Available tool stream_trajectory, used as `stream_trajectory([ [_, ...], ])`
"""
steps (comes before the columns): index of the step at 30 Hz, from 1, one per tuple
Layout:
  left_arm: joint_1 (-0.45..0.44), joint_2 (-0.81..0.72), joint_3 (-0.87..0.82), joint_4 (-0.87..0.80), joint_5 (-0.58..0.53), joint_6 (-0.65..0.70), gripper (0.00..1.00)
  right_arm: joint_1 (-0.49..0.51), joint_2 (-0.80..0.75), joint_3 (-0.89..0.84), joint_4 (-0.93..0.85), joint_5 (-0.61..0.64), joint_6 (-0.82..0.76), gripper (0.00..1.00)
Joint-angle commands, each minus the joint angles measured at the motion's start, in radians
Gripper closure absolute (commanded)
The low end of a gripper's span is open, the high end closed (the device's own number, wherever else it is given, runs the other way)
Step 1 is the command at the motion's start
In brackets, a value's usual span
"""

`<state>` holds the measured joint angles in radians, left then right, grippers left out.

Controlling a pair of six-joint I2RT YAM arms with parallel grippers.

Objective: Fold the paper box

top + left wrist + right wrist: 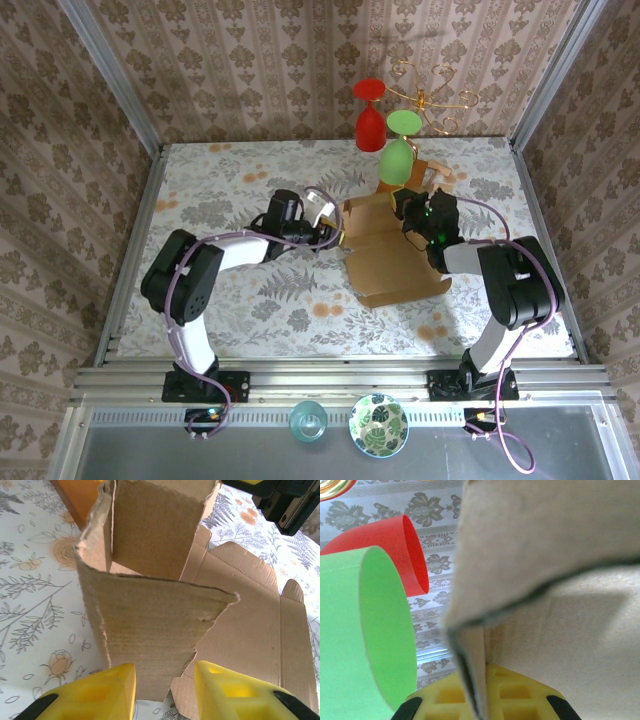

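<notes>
The paper box [392, 255] lies partly folded in the middle of the table, a brown cardboard sheet with raised walls. My left gripper [335, 232] is at its left edge. In the left wrist view a standing flap of the paper box [150, 630] rises just ahead of the left gripper [164, 669], whose yellow fingers [112, 692] stand apart on either side of the flap's lower edge without pinching it. My right gripper [405, 212] is at the box's far edge. Its pads [520, 700] are shut on the thin edge of a cardboard flap [545, 545].
A green glass [398, 150] and a red glass [369, 115] hang upside down from a gold rack [430, 95] on a wooden stand [432, 172], just behind the box. A patterned bowl [378, 424] and a clear cup [308, 421] sit below the near rail.
</notes>
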<state>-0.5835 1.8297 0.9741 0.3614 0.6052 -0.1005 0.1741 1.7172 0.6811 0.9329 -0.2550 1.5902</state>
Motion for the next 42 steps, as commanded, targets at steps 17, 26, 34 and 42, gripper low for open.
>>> stream_trajectory([
  [17, -0.063, 0.031, 0.054, 0.013, -0.006, 0.023, 0.68, -0.018, 0.032, -0.157, 0.24, -0.024, 0.015, 1.0],
  [26, -0.086, 0.051, 0.077, 0.033, -0.04, 0.01, 0.68, -0.018, 0.046, -0.134, 0.238, -0.035, 0.026, 1.0],
  [34, -0.099, 0.071, 0.09, 0.069, -0.118, -0.016, 0.66, -0.018, 0.055, -0.138, 0.252, -0.034, 0.04, 1.0],
  [42, -0.106, 0.096, 0.099, 0.118, -0.195, -0.054, 0.68, -0.018, 0.067, -0.122, 0.248, -0.038, 0.046, 1.0],
])
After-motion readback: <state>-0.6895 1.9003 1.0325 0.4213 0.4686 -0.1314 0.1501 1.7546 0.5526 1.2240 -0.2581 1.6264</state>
